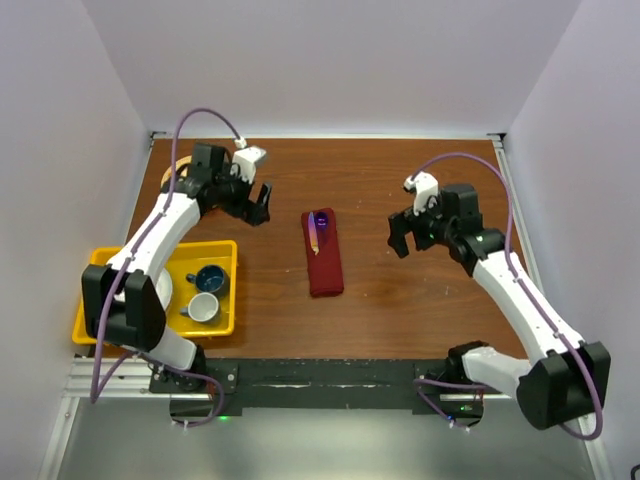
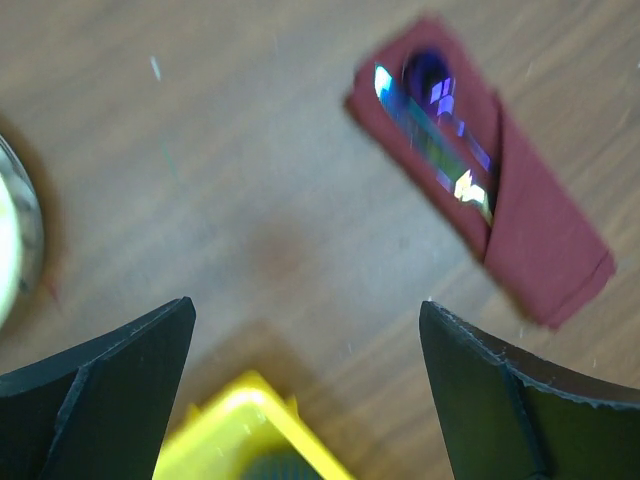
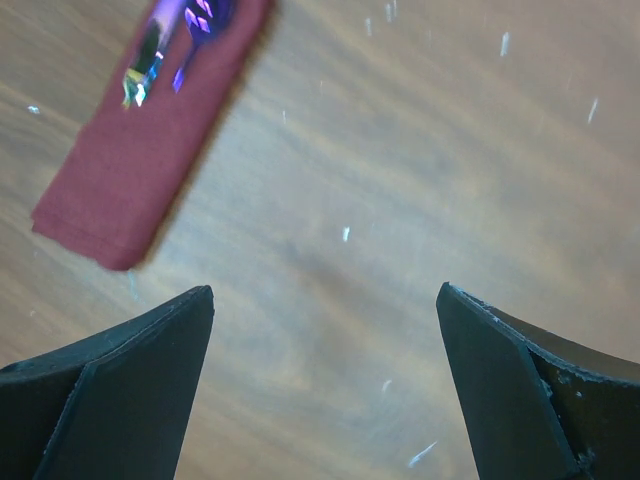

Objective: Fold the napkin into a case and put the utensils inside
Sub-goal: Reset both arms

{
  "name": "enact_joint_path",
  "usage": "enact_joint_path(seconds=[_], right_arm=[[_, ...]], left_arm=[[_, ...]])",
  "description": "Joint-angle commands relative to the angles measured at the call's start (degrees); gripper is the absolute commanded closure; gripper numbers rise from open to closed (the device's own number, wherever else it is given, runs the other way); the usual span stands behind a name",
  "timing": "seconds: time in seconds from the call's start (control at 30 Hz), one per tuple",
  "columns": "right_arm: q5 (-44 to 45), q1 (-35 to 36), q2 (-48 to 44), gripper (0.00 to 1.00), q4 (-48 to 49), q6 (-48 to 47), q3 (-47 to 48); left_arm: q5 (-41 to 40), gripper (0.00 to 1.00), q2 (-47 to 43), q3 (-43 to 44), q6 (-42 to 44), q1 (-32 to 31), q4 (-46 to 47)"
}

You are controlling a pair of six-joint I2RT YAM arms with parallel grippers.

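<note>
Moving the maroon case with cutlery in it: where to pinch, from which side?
Mid-length of the case, jaws across its narrow width, coming straight down from above. It lies flat on the table, long and slim, with the utensils showing at the far open end; pinching the middle would likely trap them in the cloth.

Matt cloth case [image 1: 323, 253], iridescent metal utensils [image 2: 432, 130]

Left of the case [image 1: 325, 265] holding the utensils [image 1: 316, 229], 2 cups [image 1: 203, 308] sit in the bin [image 1: 231, 292].
</note>
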Motion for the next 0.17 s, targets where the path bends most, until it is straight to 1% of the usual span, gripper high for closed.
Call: enact_joint_path(seconds=[0.0, 0.13], right_arm=[[-0.17, -2.36, -5.11, 0.02, -0.1, 8.24, -5.7], [-0.09, -4.03, -6.52, 0.02, 0.42, 8.86, -5.0]], left_arm=[[-2.14, 0.0, -5.42, -6.16, 0.16, 0.19, 0.41], [-3.89, 0.0, -7.1, -7.33, -1.34, 0.28, 2.52]])
